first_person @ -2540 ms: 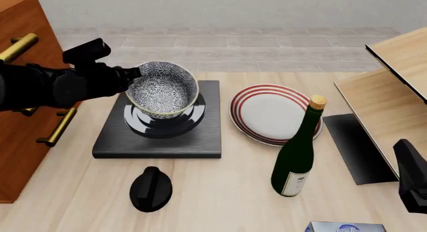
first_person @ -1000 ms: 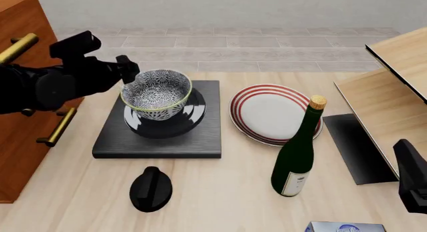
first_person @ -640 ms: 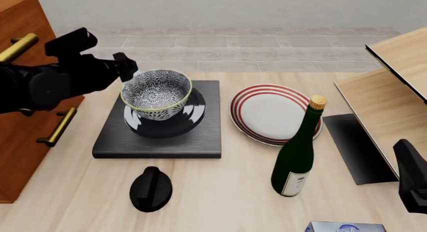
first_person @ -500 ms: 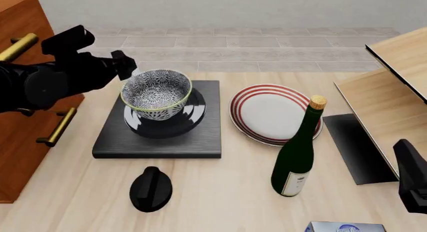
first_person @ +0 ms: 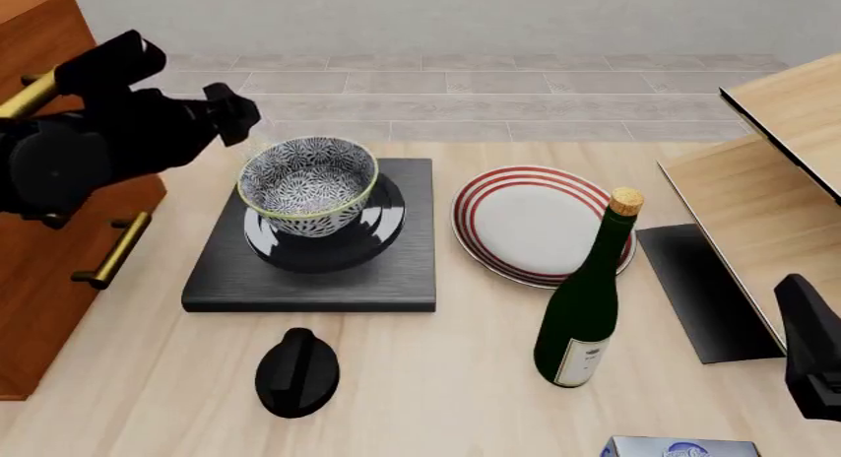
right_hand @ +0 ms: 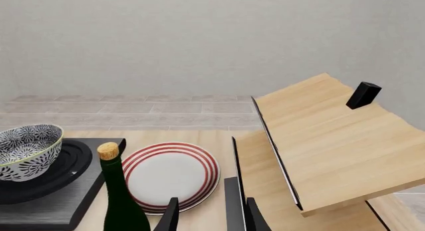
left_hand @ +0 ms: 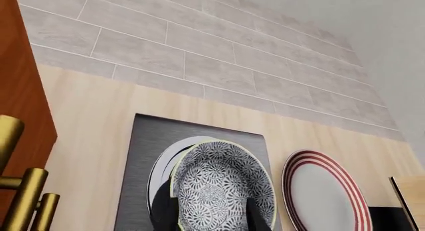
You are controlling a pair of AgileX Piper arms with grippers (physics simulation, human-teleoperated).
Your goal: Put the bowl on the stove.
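Bowl (first_person: 307,185): upright on the round burner of the stove (first_person: 315,272), touched by neither gripper.
Left gripper (first_person: 234,113): raised beside the bowl's far-left rim, fingers spread, holding nothing.
Right gripper (right_hand: 211,216): fingers apart, holding nothing, low over the surface (first_person: 434,378) near the black mat (first_person: 696,280).
Plate (first_person: 537,224): red-ringed, just right of the stove.
Bottle (first_person: 589,309): dark green, corked, upright in front of the plate.
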